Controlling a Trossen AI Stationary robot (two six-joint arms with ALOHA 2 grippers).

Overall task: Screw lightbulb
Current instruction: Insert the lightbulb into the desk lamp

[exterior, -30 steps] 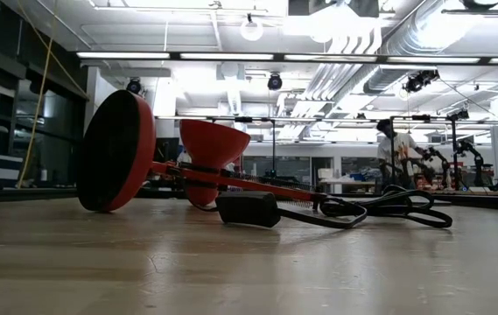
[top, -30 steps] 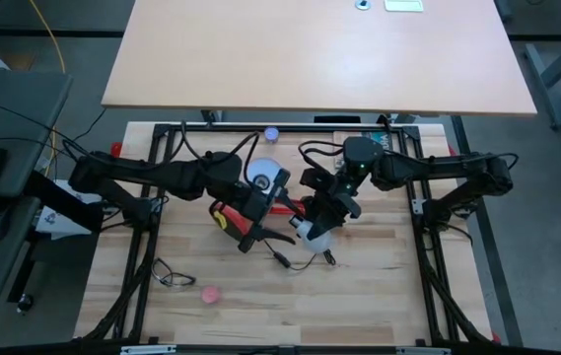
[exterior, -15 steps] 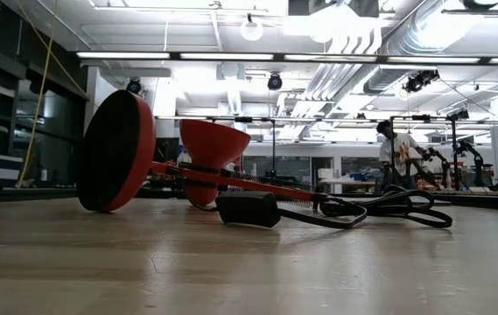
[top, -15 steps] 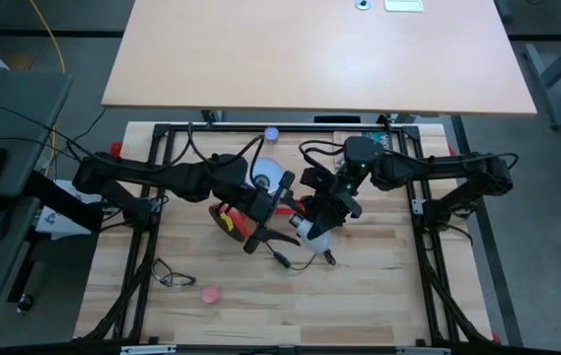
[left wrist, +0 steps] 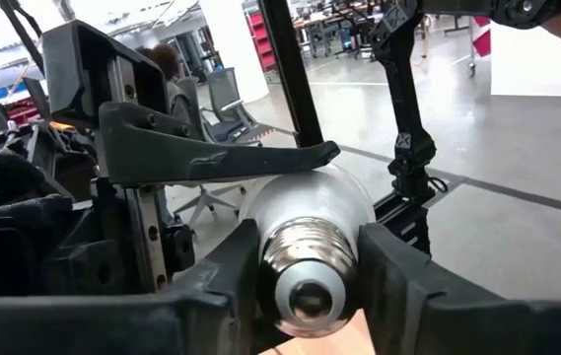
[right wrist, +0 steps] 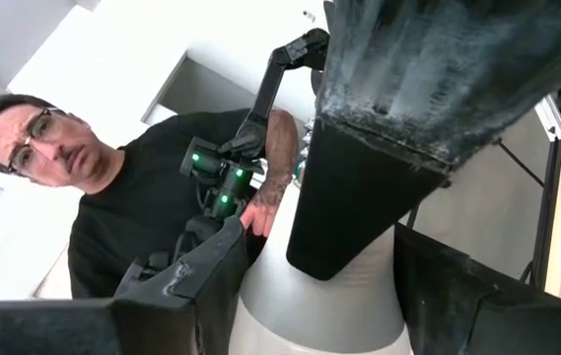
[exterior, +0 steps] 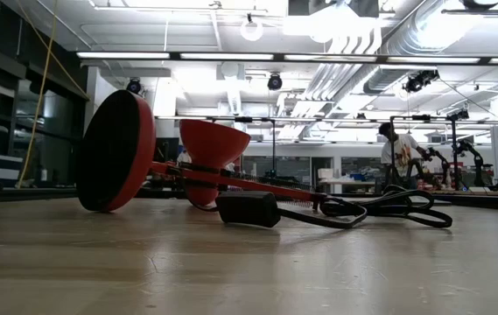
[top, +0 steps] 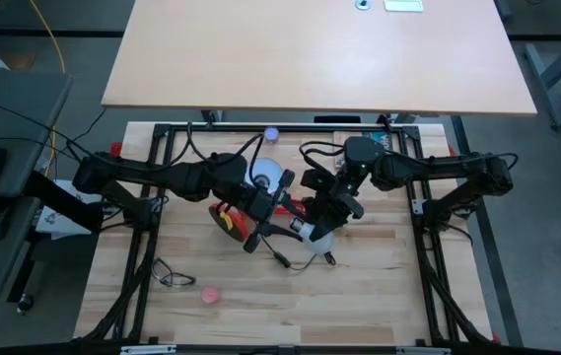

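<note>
While the red lamp lies on its side in the middle of the table, the left gripper holds the lightbulb tight by its metal screw end. The right gripper is around the bulb's white part. Both meet just beside the lamp, away from the table's edges.

The left gripper and right gripper are seen close together at mid-surface, over a red lamp. A black cord is trailed nearby; a pink ball lies well apart.
</note>
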